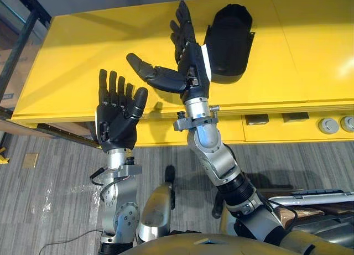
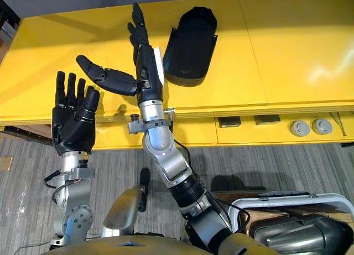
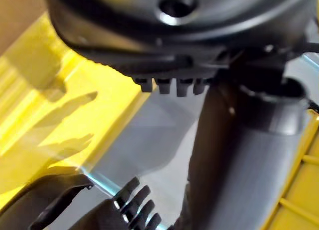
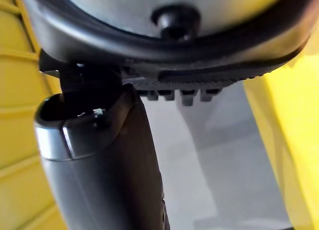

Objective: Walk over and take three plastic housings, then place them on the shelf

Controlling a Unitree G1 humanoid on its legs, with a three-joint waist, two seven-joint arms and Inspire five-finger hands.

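Right hand, fingers spread, hangs just left of the black plastic housing on the yellow worktop; left hand open nearby. A glancing grasp could shove the housing away.

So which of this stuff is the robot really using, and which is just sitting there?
For the job:
- black plastic housing, lying on the yellow top
- right hand, open, beside the housing
- left hand, open, by the yellow top's near edge

Just lying about:
- round grey knobs below the yellow top's edge
- dark metal frame on the left
- grey floor
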